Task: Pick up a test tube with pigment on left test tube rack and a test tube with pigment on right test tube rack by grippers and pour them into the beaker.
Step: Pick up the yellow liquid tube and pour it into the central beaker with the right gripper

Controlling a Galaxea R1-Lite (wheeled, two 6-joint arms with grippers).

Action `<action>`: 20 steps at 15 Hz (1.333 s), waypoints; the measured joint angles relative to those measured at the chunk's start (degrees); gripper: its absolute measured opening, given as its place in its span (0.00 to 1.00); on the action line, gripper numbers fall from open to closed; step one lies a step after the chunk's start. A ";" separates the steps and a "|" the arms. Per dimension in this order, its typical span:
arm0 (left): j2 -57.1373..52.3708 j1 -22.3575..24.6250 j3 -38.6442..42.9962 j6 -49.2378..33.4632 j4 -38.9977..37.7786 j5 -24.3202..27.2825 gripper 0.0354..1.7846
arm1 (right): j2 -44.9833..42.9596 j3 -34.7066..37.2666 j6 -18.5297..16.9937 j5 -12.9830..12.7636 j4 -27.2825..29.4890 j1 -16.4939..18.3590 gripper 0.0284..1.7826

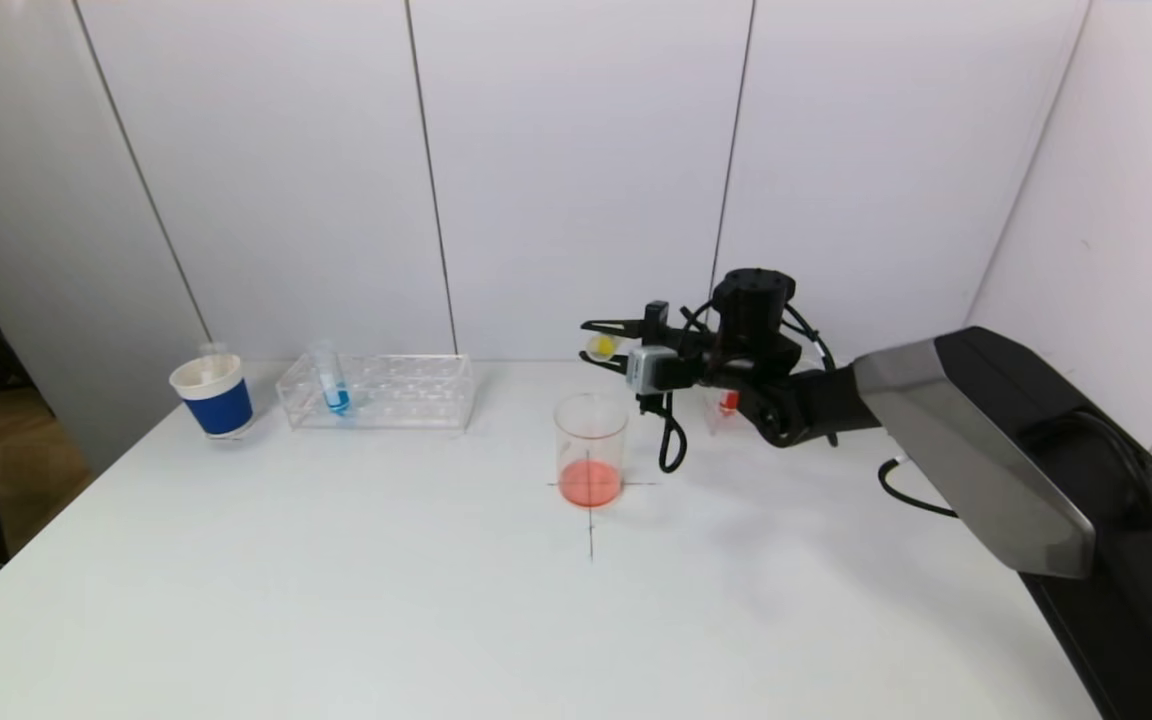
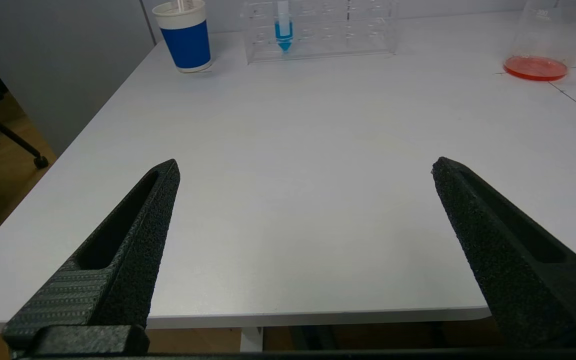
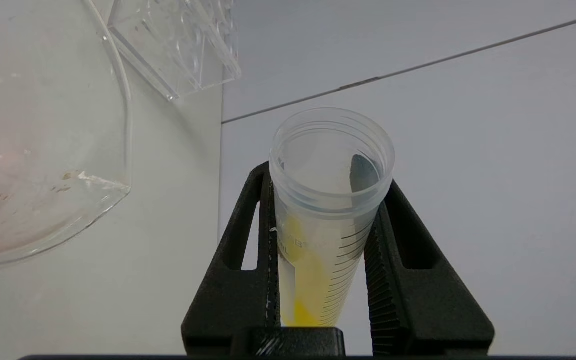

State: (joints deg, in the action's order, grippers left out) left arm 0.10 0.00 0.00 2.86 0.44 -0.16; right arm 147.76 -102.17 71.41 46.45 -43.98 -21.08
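Right gripper (image 3: 322,250) clamps yellow tube (image 3: 325,210) beside beaker (image 1: 591,450).

The right arm (image 1: 986,450) is clad in a large wedge-shaped cover, silver-grey on its upper face and glossy black along the side and rear. Behind the jaws a matt black wrist is seen, topped by a round black cap ringed with small screws. Just behind the jaws a small silver-grey box is mounted, and thin black cables are looped beneath and beside it. The right gripper (image 3: 325,235) is formed of two black triangular fingers (image 3: 413,280) with cut-out windows and finely ribbed inner faces. The left gripper (image 2: 305,167) is built of two long, tapering black fingers (image 2: 123,240) with a rough, grainy surface, hollowed slots and ribbed bases.
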 joint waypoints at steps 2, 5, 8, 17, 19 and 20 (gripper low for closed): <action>0.00 0.00 0.00 0.00 0.00 0.00 0.99 | -1.18 3.79 0.11 -0.01 -3.32 -0.37 0.29; 0.00 0.00 0.00 0.02 0.00 0.00 0.99 | -2.97 7.88 1.88 -0.01 -6.40 -0.78 0.29; 0.00 0.00 0.00 0.02 0.00 0.00 0.99 | -4.13 9.07 5.42 0.00 -6.42 -0.91 0.29; 0.00 0.00 0.00 0.00 0.00 0.00 0.99 | -5.58 9.34 11.76 -1.17 -5.51 -0.94 0.29; 0.00 0.00 0.00 0.00 0.02 0.00 0.99 | -5.73 9.23 13.73 -1.46 -4.96 -0.96 0.29; 0.00 0.00 0.00 0.02 0.02 0.00 0.99 | -5.79 9.20 14.56 -2.12 -4.88 -0.94 0.29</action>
State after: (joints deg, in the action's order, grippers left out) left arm 0.10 0.00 0.00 2.89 0.46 -0.16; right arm 141.97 -92.97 85.97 44.32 -48.86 -22.02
